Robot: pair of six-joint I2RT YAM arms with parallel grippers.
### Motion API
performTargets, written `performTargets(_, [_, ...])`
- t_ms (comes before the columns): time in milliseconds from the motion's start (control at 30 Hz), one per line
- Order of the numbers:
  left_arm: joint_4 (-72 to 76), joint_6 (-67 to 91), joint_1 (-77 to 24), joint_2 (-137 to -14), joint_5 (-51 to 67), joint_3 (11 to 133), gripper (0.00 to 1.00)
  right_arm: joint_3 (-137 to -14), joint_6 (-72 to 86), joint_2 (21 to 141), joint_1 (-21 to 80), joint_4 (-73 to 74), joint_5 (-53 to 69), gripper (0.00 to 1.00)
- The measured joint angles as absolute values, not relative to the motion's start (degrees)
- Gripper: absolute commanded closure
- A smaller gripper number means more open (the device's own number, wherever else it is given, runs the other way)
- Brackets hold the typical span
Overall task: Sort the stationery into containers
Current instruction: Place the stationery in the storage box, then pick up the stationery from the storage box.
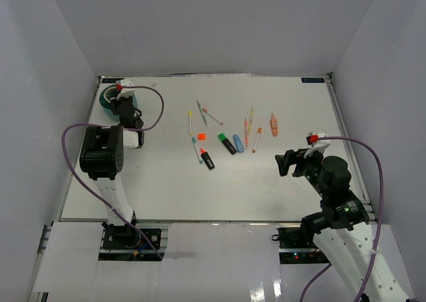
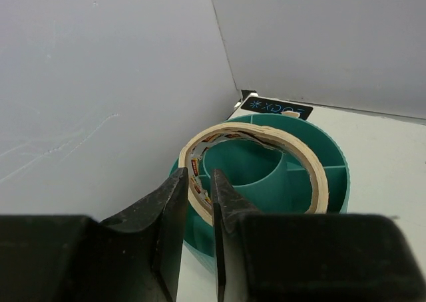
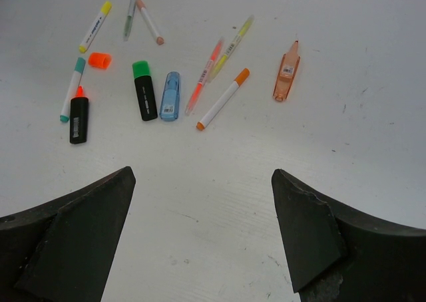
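My left gripper (image 2: 200, 180) is shut on the near edge of the tan ring (image 2: 313, 170), a roll of tape, and holds it tilted over the open top of the round teal organiser (image 2: 335, 163). In the top view the organiser (image 1: 104, 98) stands at the far left corner, with the left gripper (image 1: 124, 102) over it. My right gripper (image 3: 203, 173) is open and empty, hovering above bare table near the stationery. There lie a green highlighter (image 3: 143, 90), a blue one (image 3: 170, 96), an orange-black one (image 3: 78, 118), a small orange piece (image 3: 100, 60) and several thin pens (image 3: 223, 98).
A peach clip-like item (image 3: 287, 74) lies at the right of the group, also shown in the top view (image 1: 273, 124). White walls close in the table on the left, back and right. The organiser stands close to the left wall (image 2: 100, 102).
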State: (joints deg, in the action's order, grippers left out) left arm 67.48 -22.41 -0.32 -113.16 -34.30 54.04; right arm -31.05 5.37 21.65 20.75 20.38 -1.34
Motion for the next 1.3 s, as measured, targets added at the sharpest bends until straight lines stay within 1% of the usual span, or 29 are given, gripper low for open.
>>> performTargets(400, [67.02, -22.09, 2.09, -113.16, -33.98, 53.91, 0.7, -31.03, 5.37, 21.56, 20.75, 20.36, -1.34, 0.1])
performTargets(633, [65.3, -20.49, 2.04, -112.64, -33.56, 53.17, 0.65, -31.03, 5.34, 21.39, 20.75, 20.36, -1.34, 0.1])
performTargets(700, [63.18, -19.35, 2.04, -111.77, -32.93, 53.17, 0.61, -31.0, 5.34, 21.3, 20.75, 20.18, -1.32, 0.1])
performTargets(767, [60.07, -17.37, 2.04, -110.04, -31.97, 53.23, 0.56, -31.0, 5.34, 21.3, 20.75, 19.84, -1.32, 0.1])
performTargets(867, [53.17, -13.72, 2.04, -106.61, -29.91, 54.72, 0.51, -30.98, 5.34, 21.04, 20.75, 19.51, -1.32, 0.1])
performTargets(1000, [41.85, -6.83, 2.57, -102.28, -26.0, 60.99, 0.45, -30.96, 5.34, 20.82, 20.75, 19.49, -1.28, 0.1])
performTargets(1100, [32.45, 0.95, 4.93, -100.64, -19.99, 67.4, 0.44, -30.96, 5.34, 20.71, 20.78, 19.49, -1.1, 0.1])
performTargets(1200, [23.64, 8.45, 9.89, -100.6, -12.95, 73.25, 0.43, -30.96, 5.34, 20.67, 20.78, 19.44, -1.1, 0.1])
performTargets(1300, [18.35, 13.26, 14.2, -100.6, -7.92, 75.48, 0.4, -30.96, 5.34, 20.67, 20.78, 19.38, -0.27, 0.1])
